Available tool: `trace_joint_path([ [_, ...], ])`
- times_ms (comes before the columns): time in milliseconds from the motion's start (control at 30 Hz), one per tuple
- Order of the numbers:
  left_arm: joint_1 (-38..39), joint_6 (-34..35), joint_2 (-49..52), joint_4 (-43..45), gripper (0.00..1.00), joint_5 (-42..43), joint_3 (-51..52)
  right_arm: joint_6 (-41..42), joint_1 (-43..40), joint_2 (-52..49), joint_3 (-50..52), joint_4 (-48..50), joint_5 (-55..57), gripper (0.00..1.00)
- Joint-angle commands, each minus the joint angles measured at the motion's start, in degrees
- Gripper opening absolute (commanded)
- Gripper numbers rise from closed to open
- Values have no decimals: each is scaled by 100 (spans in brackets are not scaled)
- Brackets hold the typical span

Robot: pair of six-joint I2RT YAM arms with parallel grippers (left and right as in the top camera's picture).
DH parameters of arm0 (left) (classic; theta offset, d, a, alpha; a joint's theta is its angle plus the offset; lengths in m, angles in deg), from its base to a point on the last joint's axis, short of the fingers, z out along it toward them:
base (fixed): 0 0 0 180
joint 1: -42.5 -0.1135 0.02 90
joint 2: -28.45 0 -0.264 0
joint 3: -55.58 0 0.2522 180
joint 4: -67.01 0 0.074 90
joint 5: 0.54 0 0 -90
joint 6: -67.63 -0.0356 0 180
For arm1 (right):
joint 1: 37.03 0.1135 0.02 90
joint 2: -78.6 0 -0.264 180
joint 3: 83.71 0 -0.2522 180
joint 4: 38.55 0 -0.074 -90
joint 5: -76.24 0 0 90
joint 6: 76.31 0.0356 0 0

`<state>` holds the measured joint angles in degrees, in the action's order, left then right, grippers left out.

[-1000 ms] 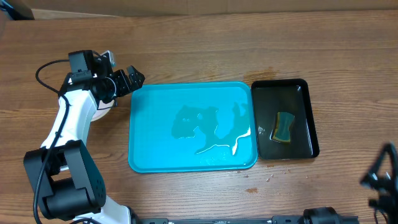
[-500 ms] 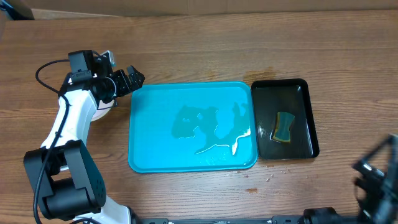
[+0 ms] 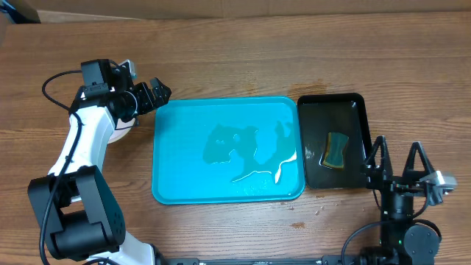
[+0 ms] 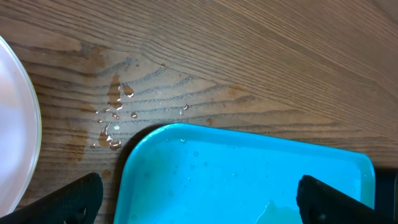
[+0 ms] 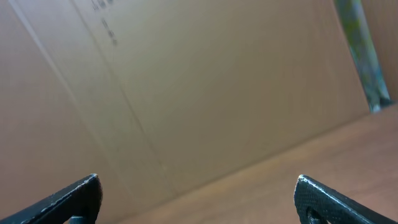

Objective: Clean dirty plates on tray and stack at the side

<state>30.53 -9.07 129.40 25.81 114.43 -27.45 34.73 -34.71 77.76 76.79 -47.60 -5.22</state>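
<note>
The turquoise tray lies mid-table with no plates on it, only a puddle of water. My left gripper is open and empty over the tray's far left corner. The left wrist view shows that corner between the open fingers. A white plate sits on the table left of the tray. In the overhead view its rim is mostly hidden under my left arm, and I cannot tell whether other plates lie under it. My right gripper is open and empty near the front edge, raised beside the black tray.
A black tray right of the turquoise tray holds water and a green-yellow sponge. Water drops lie on the wood between plate and tray. The right wrist view shows a cardboard wall behind the table.
My right arm has swung in from the bottom right corner and now stands upright just right of the black tray. The left arm, trays and sponge have not moved.
</note>
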Motion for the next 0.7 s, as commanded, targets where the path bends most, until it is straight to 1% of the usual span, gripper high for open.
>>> trace_joint_path([
  [0,20,-111,-68,4,100,-13,-111,44,-22,63,229,17,-63,100],
  [133,20,-109,-68,4,100,-13,-111,46,-20,63,542,-20,-92,100],
  [367,20,-109,-68,4,100,-13,-111,20,-20,68,529,-909,-114,100],
  [667,20,-111,-68,4,100,-13,-111,22,-20,68,529,-868,-114,100],
])
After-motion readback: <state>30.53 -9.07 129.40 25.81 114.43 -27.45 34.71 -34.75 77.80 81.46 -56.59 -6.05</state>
